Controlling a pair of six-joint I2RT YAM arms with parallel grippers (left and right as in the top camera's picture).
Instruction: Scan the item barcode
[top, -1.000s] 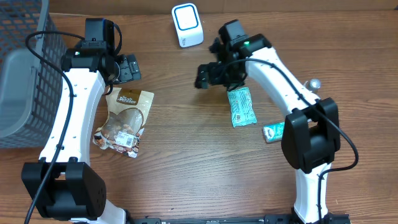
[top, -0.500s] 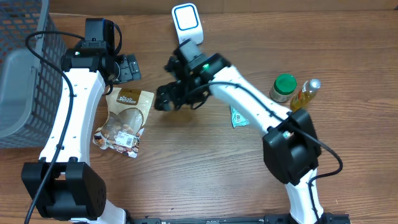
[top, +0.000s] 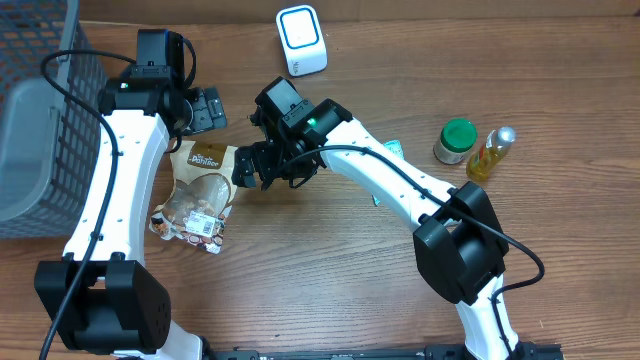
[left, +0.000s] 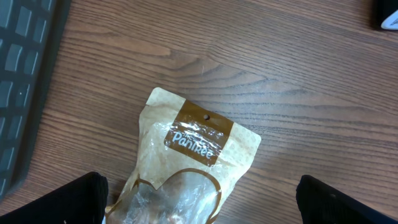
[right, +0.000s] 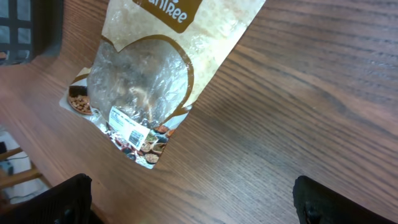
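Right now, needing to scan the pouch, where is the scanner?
Overhead, the scanner stands at the table's far edge near the middle, beyond the right gripper, which hovers by the pouch.

The table (top: 330, 280) was brown wood with a plain grain and a dull sheen. The snack pouch (left: 186, 155) looked like matt kraft paper, with a glossy, crinkled clear window. The basket (top: 30, 130) was grey plastic lattice, the scanner (top: 301, 40) smooth white plastic.

basket (top: 30, 130): grey mesh, set at the left edge of the table | jar (top: 456, 140): green-lidded, stood at the right | bottle (top: 490, 153): yellow liquid, silver cap, placed just beside the jar | table (top: 300, 280): brown wood grain
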